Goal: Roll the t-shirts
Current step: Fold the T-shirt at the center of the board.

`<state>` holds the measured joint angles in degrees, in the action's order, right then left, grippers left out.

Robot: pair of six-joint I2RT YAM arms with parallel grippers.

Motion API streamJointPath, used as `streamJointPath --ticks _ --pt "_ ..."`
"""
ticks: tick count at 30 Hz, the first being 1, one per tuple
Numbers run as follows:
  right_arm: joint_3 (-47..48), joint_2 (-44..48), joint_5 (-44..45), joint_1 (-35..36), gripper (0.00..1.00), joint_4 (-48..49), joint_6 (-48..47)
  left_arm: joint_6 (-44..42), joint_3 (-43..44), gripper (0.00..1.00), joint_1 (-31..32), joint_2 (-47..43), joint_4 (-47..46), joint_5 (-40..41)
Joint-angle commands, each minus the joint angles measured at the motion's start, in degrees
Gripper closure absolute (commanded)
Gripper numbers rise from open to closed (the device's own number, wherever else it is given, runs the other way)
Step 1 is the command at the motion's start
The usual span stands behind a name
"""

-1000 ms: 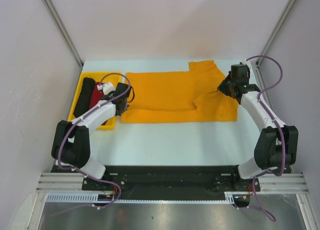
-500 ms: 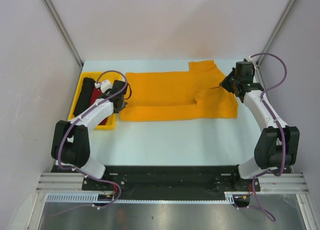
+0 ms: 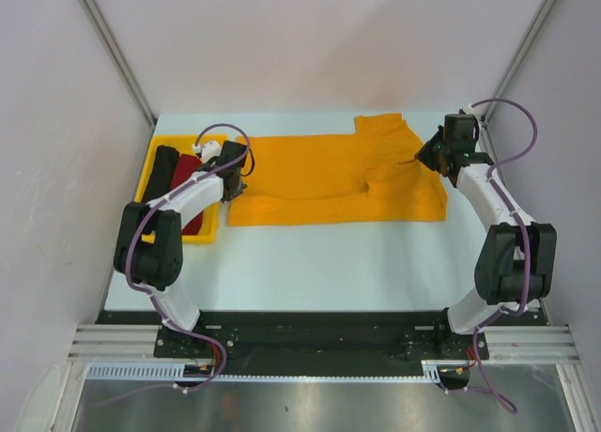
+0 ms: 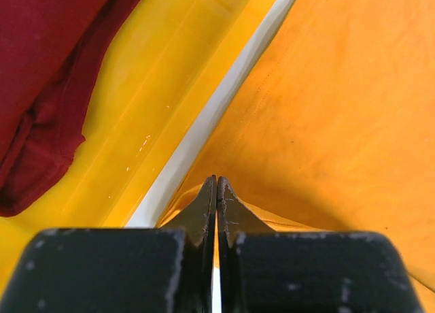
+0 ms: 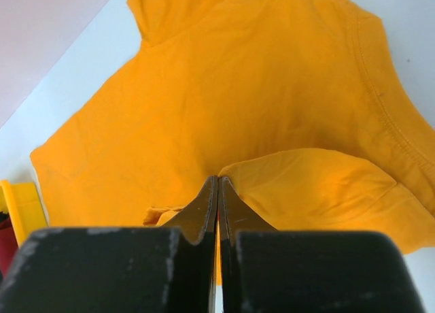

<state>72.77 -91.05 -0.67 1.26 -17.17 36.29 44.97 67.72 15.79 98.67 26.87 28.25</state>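
Observation:
The mustard t-shirt (image 3: 319, 174) lies spread on the table, its near long edge folded back over it. My left gripper (image 3: 237, 180) is shut on the shirt's left edge (image 4: 272, 122), lifted just beside the tray. My right gripper (image 3: 430, 158) is shut on a fold of the shirt near the right sleeve (image 5: 312, 184), which it holds raised. A dark red rolled shirt (image 3: 190, 183) and a black rolled shirt (image 3: 161, 174) lie in the tray; the red one also shows in the left wrist view (image 4: 47, 75).
The bright yellow plastic tray (image 3: 208, 231) stands at the left, its wall (image 4: 149, 122) close beside my left gripper. Bare white table (image 3: 329, 263) lies in front of the shirt. Grey walls enclose the left, back and right sides.
My left gripper has moved back along the shirt's left edge, carrying it. My right gripper has drawn the sleeve fold back and right. The shirt's fold now reaches a little further back.

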Motion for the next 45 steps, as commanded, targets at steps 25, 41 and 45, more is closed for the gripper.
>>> streamJointPath --ticks 25,41,45 --pt "2.72 -4.57 -3.72 -3.72 1.0 5.21 -1.49 -3.48 2.68 1.0 -2.26 2.05 -2.97 -1.79" --pt "-9.71 8.85 0.05 -8.11 0.52 -9.99 1.85 -0.86 -22.53 0.39 2.3 -27.12 -13.42 -14.89" --pt "-18.96 13.52 -0.56 -11.09 0.57 -8.41 2.64 2.13 -27.11 0.48 5.56 -28.62 -15.35 -14.01"
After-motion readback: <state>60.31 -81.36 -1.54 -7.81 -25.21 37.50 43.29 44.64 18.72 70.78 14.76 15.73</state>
